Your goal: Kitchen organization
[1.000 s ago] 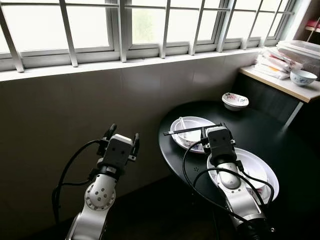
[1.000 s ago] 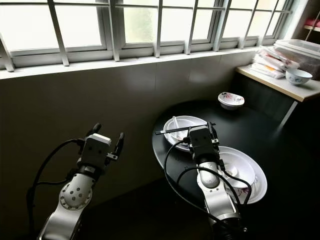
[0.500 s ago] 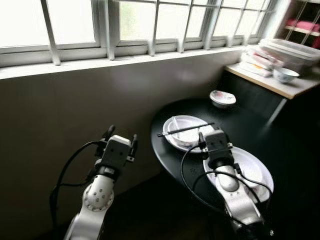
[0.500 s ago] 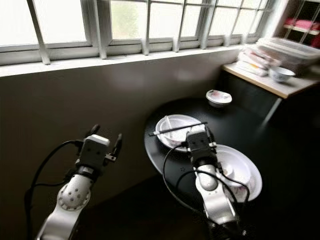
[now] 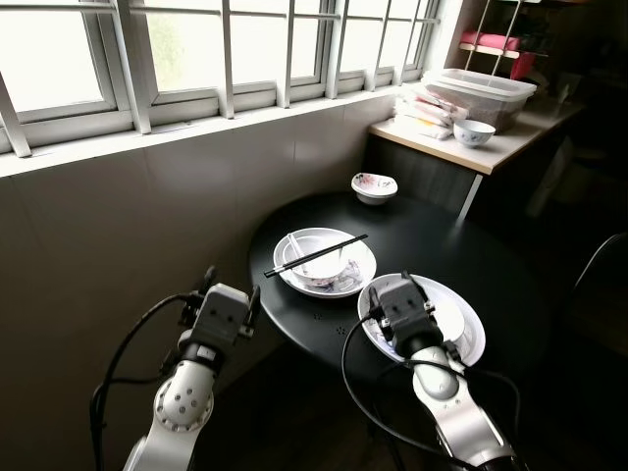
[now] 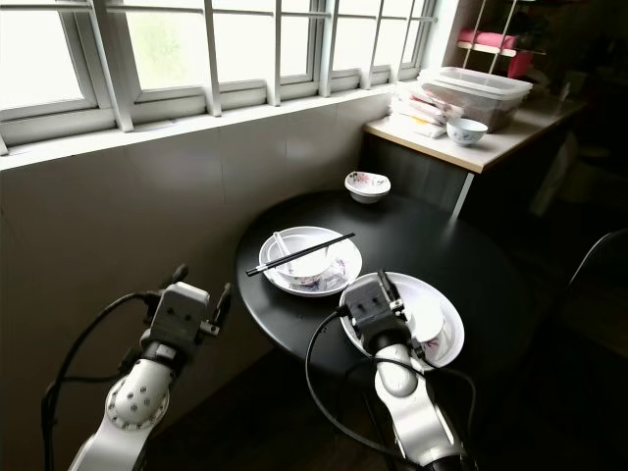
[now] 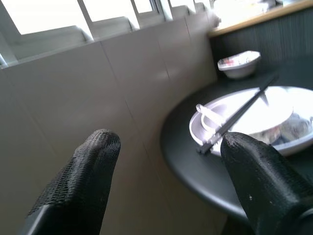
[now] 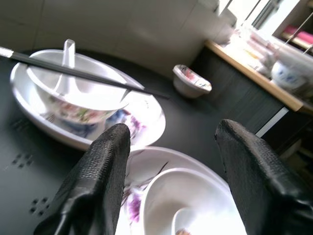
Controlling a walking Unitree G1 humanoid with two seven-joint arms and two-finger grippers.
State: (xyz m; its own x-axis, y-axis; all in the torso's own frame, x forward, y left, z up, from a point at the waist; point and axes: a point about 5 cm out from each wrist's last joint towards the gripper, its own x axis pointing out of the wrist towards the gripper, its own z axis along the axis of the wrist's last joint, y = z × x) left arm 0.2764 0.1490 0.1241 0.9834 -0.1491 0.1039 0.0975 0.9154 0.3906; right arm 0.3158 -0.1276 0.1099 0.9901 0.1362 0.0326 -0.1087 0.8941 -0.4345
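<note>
Since the right hand (image 5: 399,306) hovers spread over the plate (image 5: 469,334), a clumsy reach could knock those chopsticks (image 5: 314,255) off the bowl (image 5: 316,263).

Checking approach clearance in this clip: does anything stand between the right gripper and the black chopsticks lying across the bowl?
Nothing visible does. The right gripper, fingers open, hovers over the near plate, and the chopsticks lie across the bowl just beyond, with bare black table between them.
</note>
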